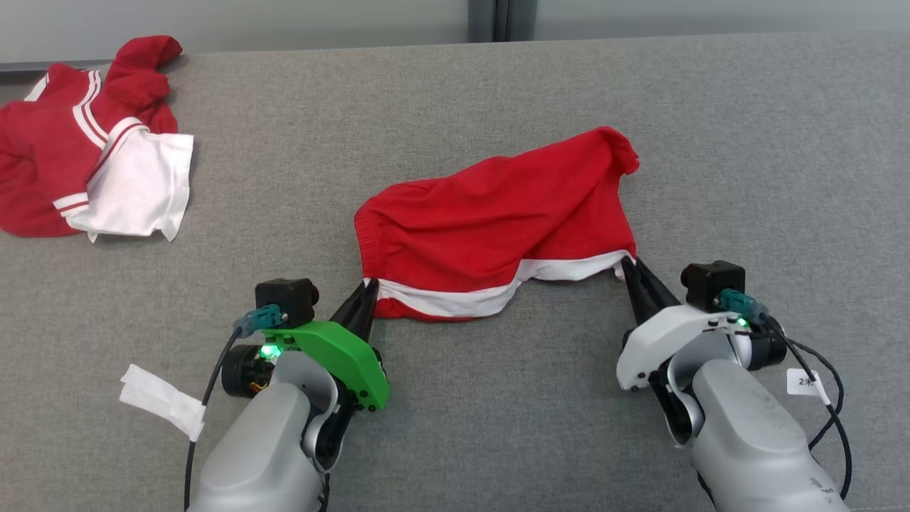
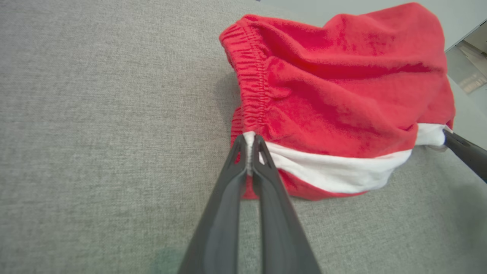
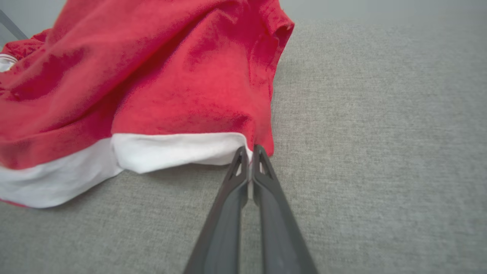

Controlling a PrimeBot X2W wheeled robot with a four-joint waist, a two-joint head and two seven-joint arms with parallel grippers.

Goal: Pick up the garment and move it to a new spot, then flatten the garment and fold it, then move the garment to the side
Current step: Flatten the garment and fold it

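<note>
The garment is a pair of red shorts with a white band along the near edge, lying crumpled at the middle of the grey surface. My left gripper is shut on its near left corner, where the white band meets the gathered waistband; the pinch shows in the left wrist view at my left gripper. My right gripper is shut on the near right corner of the white band, seen close in the right wrist view at my right gripper. The band sags between the two grips.
A second red and white garment lies bunched at the far left of the grey fabric surface. A white tag hangs by my left forearm. The surface's far edge meets a pale wall.
</note>
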